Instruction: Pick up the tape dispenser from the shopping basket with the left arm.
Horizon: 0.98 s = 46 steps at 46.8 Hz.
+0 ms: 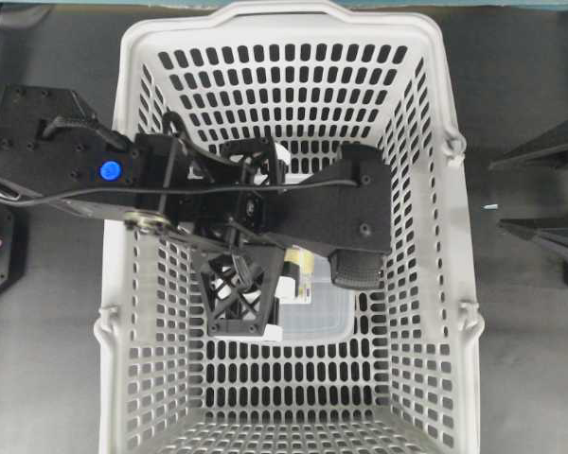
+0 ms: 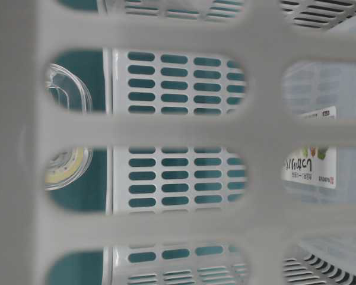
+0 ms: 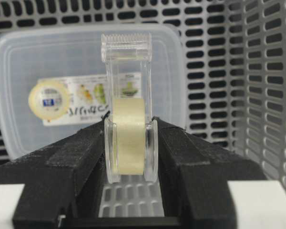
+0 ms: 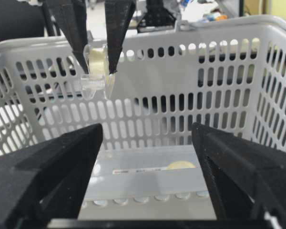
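The left gripper [image 3: 131, 138] is clamped on the clear tape dispenser [image 3: 127, 81], holding it upright above the lidded plastic box [image 3: 38, 62] on the shopping basket [image 3: 257, 95] floor. The pick looks nearly complete. What remains is a straight rise past the rim. The right gripper [image 4: 147, 129] waits outside the basket, jaws apart.

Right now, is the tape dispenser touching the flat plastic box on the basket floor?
Apart. The right wrist view shows the left gripper holding the tape dispenser up high, with the flat plastic box lying well below it.
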### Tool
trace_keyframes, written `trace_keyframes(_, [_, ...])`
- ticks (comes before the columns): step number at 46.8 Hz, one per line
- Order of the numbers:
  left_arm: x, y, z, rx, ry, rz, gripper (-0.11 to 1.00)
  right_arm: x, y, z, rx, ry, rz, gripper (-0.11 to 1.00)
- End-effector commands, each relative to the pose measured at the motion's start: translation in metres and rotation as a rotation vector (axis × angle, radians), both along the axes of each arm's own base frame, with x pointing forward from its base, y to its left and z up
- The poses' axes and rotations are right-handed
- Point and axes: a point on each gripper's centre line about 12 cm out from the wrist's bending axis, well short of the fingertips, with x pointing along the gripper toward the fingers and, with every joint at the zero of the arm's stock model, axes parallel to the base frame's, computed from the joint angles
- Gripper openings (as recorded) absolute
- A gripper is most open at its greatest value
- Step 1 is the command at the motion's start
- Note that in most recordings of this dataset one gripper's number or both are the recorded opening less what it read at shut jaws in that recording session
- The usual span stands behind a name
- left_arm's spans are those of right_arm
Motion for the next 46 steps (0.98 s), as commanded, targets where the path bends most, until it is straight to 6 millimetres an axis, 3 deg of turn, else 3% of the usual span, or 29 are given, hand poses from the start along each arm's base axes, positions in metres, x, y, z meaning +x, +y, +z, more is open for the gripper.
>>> trace_keyframes(1, [-0.0029, -0.0006, 0.0112, -0.002, -0.031, -0.001, 0.28, 0.0009, 0.0006, 0.0031, 0.003, -0.009, 0.003, 0.73])
trace_keyframes(46, [-0.0033, -0.0005, 0.0066, 0.002, -0.016, -0.004, 0.28, 0.0007, 0.0006, -0.0003, 0.003, 0.0, 0.003, 0.73])
